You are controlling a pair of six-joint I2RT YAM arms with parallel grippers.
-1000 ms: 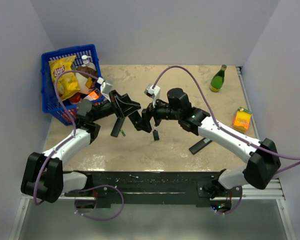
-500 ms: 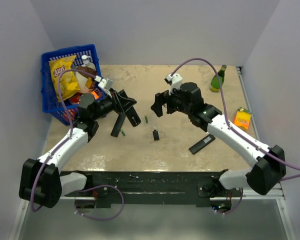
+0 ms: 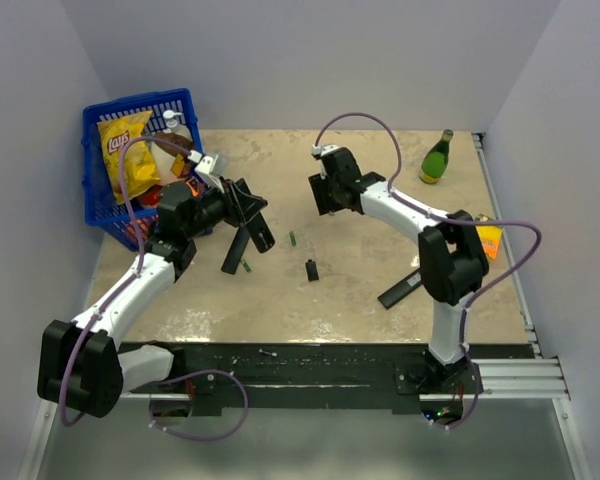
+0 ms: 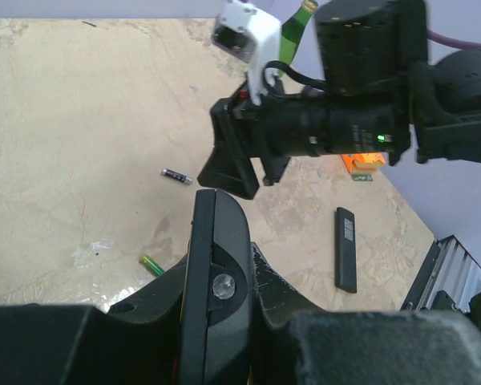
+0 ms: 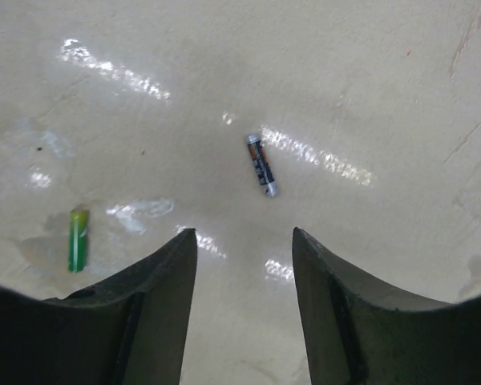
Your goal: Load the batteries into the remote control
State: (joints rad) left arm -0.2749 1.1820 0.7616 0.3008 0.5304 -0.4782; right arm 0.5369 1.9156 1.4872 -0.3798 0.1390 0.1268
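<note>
Remote control [image 3: 234, 255] is clamped, tilted, in left gripper [image 3: 246, 232]. Right gripper [image 5: 244, 241] is spread apart, nothing held, above dark battery [image 5: 262, 166] lying on table [image 3: 380, 160]. Green battery [image 5: 78, 238] is laid near it.

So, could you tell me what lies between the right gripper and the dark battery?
Nothing: the right wrist view shows bare table between the right gripper and the dark battery; the green battery lies off to the side.

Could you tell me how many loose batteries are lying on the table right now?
2. A small dark cylindrical battery lies ahead of the right gripper; a small green cylindrical battery lies apart, nearer the left gripper. Others may be hidden.
</note>
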